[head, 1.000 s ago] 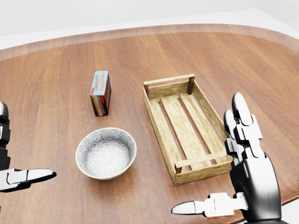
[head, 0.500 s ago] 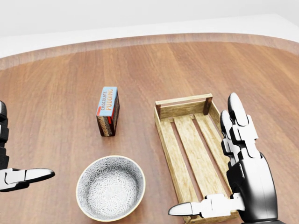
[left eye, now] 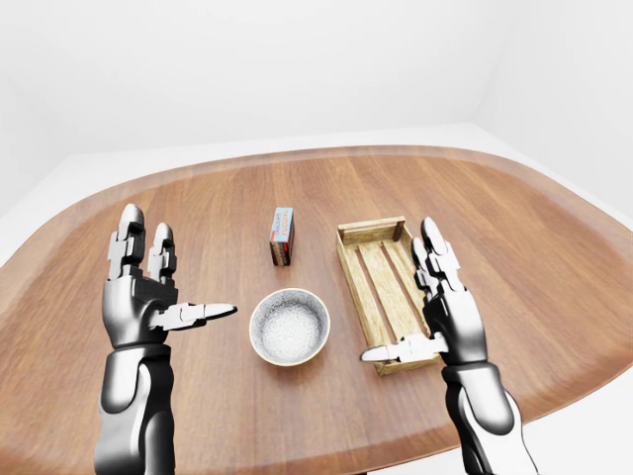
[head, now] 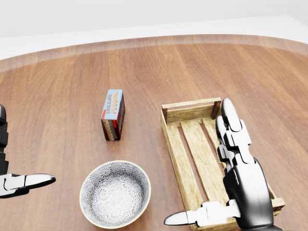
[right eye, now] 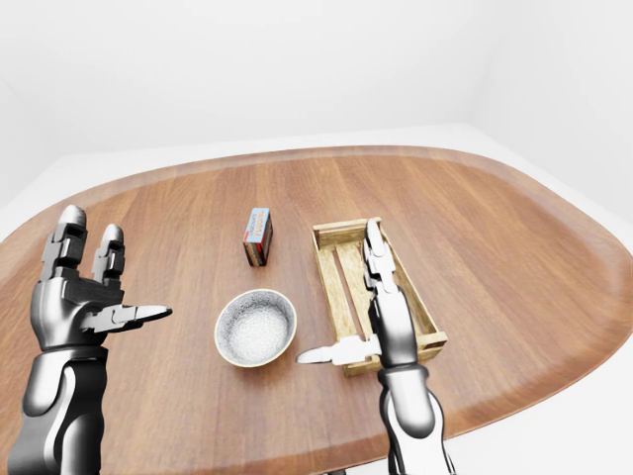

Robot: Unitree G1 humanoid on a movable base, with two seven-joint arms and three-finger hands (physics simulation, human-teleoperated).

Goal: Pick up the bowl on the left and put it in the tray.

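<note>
The grey patterned bowl (head: pixel 115 194) stands upright on the wooden table (left eye: pixel 554 257), at the bottom of the head view. To its right lies the slatted wooden tray (head: pixel 174 149), with nothing in it. My left hand (left eye: pixel 183 272) is raised to the left of the bowl, open, fingers up and thumb pointing at the bowl, a hand's width away. My right hand (left eye: pixel 401 294) is also open and hangs over the tray's right wall, its thumb reaching past the tray's near corner toward the bowl. Neither hand touches anything.
A chocolate pudding box (head: pixel 113 114) stands on the table above the bowl in the head view, left of the tray's far end. The table's curved edge runs along the bottom of the eye views.
The head view shifted first, so bowl, box and tray slid down the picture. Since then my right hand has drifted left over the tray. The left hand has stayed put.
</note>
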